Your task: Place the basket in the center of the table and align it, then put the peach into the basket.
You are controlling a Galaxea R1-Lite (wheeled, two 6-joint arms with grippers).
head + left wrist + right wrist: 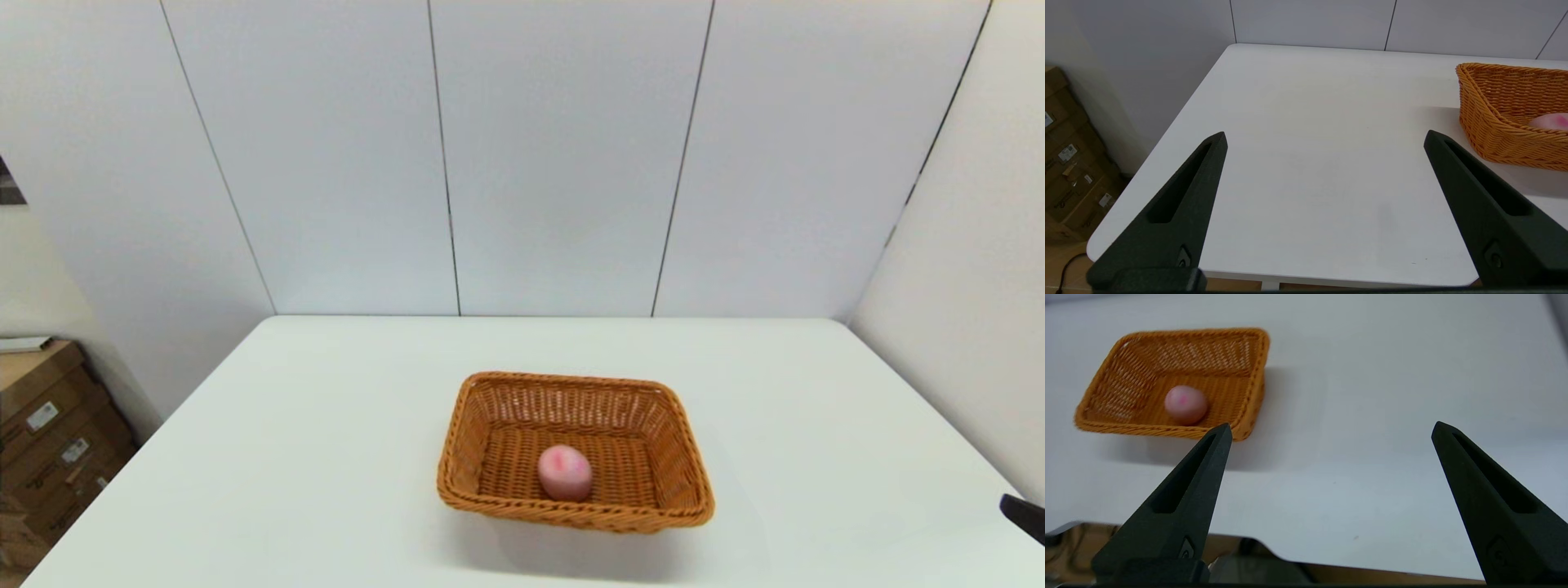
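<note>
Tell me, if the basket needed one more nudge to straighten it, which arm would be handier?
Probably the right. Its open end effector sits closer to the basket, with the peach already inside. The left end effector, also open, hangs over bare table.

We hold our left gripper [1325, 139] at the near left, off the table's near edge, its two black fingers spread wide with nothing between them. Our right gripper [1331, 428] sits at the near right, likewise spread wide and holding nothing.
</note>
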